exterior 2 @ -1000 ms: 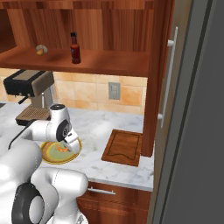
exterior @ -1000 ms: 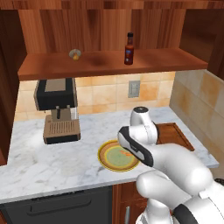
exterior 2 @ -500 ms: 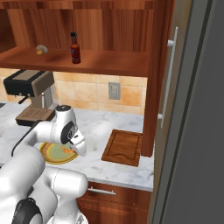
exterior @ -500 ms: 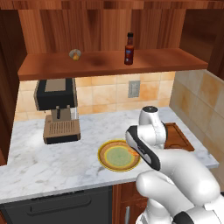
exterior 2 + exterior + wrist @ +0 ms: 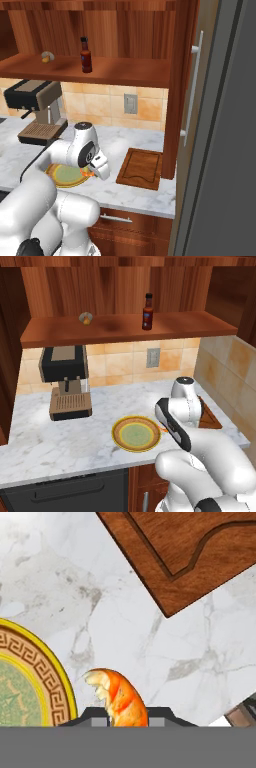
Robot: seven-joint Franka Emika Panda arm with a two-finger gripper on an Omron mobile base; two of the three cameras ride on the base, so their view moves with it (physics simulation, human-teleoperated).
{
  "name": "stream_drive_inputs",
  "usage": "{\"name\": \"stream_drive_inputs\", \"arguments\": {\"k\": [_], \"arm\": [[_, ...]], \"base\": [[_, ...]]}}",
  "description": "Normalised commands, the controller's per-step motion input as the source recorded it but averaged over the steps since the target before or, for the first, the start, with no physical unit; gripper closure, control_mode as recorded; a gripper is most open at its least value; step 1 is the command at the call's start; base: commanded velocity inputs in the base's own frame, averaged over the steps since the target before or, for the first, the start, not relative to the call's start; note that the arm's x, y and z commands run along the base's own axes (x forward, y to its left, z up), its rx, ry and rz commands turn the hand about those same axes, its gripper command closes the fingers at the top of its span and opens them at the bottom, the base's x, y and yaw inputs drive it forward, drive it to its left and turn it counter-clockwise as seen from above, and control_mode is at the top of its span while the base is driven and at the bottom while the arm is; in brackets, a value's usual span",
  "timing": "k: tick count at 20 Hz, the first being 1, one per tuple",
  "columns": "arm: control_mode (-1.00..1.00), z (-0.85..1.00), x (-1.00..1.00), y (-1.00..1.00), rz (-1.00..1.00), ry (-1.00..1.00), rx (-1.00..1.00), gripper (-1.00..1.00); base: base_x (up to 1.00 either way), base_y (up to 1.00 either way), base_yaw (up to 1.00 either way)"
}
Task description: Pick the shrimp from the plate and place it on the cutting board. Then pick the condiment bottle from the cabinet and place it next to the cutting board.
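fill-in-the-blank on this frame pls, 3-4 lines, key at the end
1. The tool is shut on the ____.
2. The condiment bottle stands upright on the ____ shelf.
3. The plate lies on the marble ____.
4. The cutting board has ____ lying on it.

Missing words: shrimp; cabinet; counter; nothing

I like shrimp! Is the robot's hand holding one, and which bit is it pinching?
Yes. The hand holds the shrimp by its lower end; the curled end sticks out above the counter.
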Motion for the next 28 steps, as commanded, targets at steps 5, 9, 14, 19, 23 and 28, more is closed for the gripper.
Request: {"name": "stream_drive_inputs", "arguments": {"k": [5, 9, 14, 19, 23, 28], "arm": [[-1.0, 0.05, 0.0, -0.44, -0.01, 0.0, 0.0, 1.0], [-1.0, 0.02, 0.0, -0.45, -0.02, 0.0, 0.0, 1.0], [-1.0, 0.01, 0.0, -0.44, 0.0, -0.01, 0.0, 1.0], [-1.0, 0.0, 0.04, -0.4, 0.0, -0.01, 0.0, 1.0], [-1.0, 0.0, 0.09, -0.4, 0.0, -0.01, 0.0, 1.0], [-1.0, 0.0, 0.26, -0.37, 0.0, -0.01, 0.0, 1.0]], "base": [[0.0, 0.0, 0.0], [0.0, 0.0, 0.0], [0.0, 0.0, 0.0], [0.0, 0.0, 0.0], [0.0, 0.0, 0.0], [0.0, 0.0, 0.0]]}}
